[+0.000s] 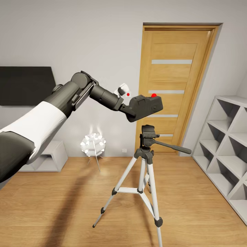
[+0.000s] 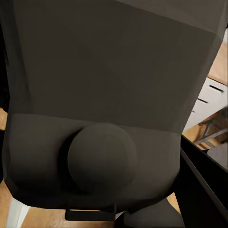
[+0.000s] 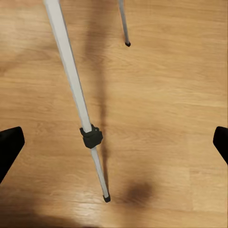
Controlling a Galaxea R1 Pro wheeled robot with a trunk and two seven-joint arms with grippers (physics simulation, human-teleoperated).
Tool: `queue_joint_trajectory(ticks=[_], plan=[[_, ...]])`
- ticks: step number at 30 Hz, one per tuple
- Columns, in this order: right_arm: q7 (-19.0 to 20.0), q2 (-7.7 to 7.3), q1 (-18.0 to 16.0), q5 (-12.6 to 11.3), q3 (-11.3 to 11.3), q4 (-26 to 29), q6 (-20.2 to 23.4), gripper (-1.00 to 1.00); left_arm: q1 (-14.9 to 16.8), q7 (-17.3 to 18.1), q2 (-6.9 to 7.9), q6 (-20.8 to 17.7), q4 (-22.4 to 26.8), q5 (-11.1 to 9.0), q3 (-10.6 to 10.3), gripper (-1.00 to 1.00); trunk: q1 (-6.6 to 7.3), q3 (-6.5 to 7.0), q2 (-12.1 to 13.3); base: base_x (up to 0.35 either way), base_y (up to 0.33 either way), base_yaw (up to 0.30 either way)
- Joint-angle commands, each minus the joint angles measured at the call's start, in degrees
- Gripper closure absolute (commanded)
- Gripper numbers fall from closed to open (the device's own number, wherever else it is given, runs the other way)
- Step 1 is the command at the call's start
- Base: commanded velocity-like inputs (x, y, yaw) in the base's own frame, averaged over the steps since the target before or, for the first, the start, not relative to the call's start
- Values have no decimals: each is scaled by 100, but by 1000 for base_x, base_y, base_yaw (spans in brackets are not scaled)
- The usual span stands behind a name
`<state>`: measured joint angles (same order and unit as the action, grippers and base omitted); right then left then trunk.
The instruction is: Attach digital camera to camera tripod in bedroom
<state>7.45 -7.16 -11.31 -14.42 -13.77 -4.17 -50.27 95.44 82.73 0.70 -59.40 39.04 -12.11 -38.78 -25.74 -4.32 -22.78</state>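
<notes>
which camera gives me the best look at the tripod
The head view: the camera tripod stands whole on the wooden floor, head, pan handle and legs visible. The right wrist view catches just parts of two legs; the left wrist view shows a sliver past the digital camera.

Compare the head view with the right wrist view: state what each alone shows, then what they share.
Head view alone: the left end effector holding the digital camera just above the camera tripod's head, apart from it, plus the wooden door, the white shelving and the white lamp.
Right wrist view alone: the right end effector's fingertips, spread wide.
Shared: the camera tripod's silver legs and the plank floor.
</notes>
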Motion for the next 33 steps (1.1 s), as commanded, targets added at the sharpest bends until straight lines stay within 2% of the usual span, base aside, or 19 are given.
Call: queue_joint_trajectory(ticks=[1, 6, 9, 12, 22, 26, 33], plan=[[79, -1, -12, -62, -20, -23, -86, -100, 6, 63, 13, -60, 22, -19, -27, 100, -4, -13, -14, 0, 0, 0], [109, -4, -12, -68, -21, -23, -160, -100, -28, 131, 65, -60, 303, -19, -51, 100, -4, -13, -14, 0, 0, 0], [110, -5, -12, -69, -21, -23, -175, -100, -41, 157, 295, -60, 824, -19, -74, 100, -4, -13, -14, 0, 0, 0], [109, -5, -12, -70, -21, -23, -177, -100, -42, 160, 379, -60, 963, -19, -76, 100, -4, -13, -14, 0, 0, 0], [108, -5, -12, -70, -21, -23, -181, -100, -50, 248, 460, -60, 1105, -19, -82, 100, -4, -13, -14, 0, 0, 0], [108, -5, -12, -70, -21, -24, -181, -100, -61, 667, 477, -60, 1144, -19, -89, 100, -4, -13, -14, 0, 0, 0], [108, -5, -12, -70, -21, -23, -177, -100, -96, 727, 685, -60, 1213, -30, -72, 100, -4, -13, -14, 0, 0, 0]])
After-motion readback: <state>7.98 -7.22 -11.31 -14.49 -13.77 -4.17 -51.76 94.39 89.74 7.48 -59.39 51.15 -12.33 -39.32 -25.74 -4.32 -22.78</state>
